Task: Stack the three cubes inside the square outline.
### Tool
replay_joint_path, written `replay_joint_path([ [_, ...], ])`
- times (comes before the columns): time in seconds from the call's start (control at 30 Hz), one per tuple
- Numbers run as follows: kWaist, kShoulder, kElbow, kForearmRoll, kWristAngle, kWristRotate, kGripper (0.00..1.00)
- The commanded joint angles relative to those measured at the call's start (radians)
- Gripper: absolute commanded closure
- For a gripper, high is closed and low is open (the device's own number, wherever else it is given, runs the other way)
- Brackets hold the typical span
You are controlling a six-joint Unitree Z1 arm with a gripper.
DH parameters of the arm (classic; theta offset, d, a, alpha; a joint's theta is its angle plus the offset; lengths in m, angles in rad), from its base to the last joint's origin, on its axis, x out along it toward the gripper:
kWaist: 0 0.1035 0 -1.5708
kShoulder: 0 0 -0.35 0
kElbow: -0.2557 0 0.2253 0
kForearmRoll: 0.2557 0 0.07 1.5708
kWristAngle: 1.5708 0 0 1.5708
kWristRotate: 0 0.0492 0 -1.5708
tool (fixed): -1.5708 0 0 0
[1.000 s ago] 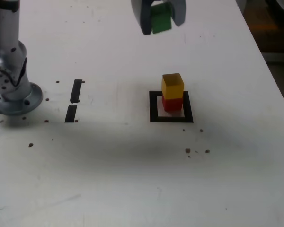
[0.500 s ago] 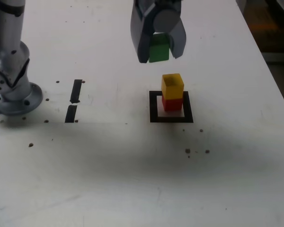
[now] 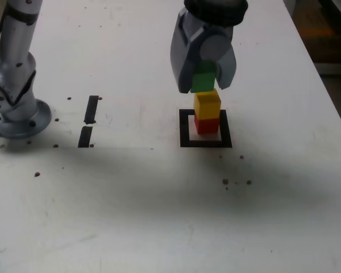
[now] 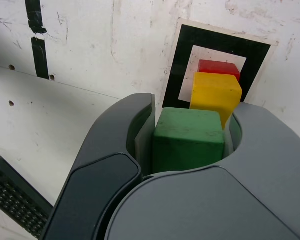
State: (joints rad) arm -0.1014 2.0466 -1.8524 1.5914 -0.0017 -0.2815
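Note:
A red cube (image 3: 206, 125) (image 4: 218, 67) sits inside the black square outline (image 3: 186, 135) (image 4: 182, 42), with a yellow cube (image 3: 207, 105) (image 4: 215, 95) stacked on it. My gripper (image 3: 204, 82) (image 4: 189, 145) is shut on the green cube (image 3: 203, 80) (image 4: 188, 140), holding it just over the yellow cube. In the exterior view the green cube's underside looks level with the yellow cube's top; whether they touch I cannot tell. In the wrist view the green cube sits offset from the yellow one.
Two short black tape strips (image 3: 88, 120) (image 4: 36, 30) lie on the white table toward the exterior view's left. The arm's metal base (image 3: 11, 108) stands at the far left. Small dark holes (image 3: 237, 182) dot the table in front of the outline.
The gripper has come down and a little to the exterior view's right with the green cube, from high above the table to just over the yellow cube.

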Motion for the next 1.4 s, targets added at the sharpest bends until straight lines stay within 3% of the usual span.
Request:
replay_joint_path([
  [0.0, -0.003, 0.006, -0.004, 0.009, 0.001, 0.001, 0.78],
  [0.83, -0.003, 0.063, -0.029, -0.019, 0.004, 0.019, 0.76],
  [1.2, -0.001, 0.075, -0.030, -0.019, 0.005, 0.026, 0.61],
  [1.37, 0.000, 0.077, -0.031, -0.019, 0.002, 0.027, 0.49],
])
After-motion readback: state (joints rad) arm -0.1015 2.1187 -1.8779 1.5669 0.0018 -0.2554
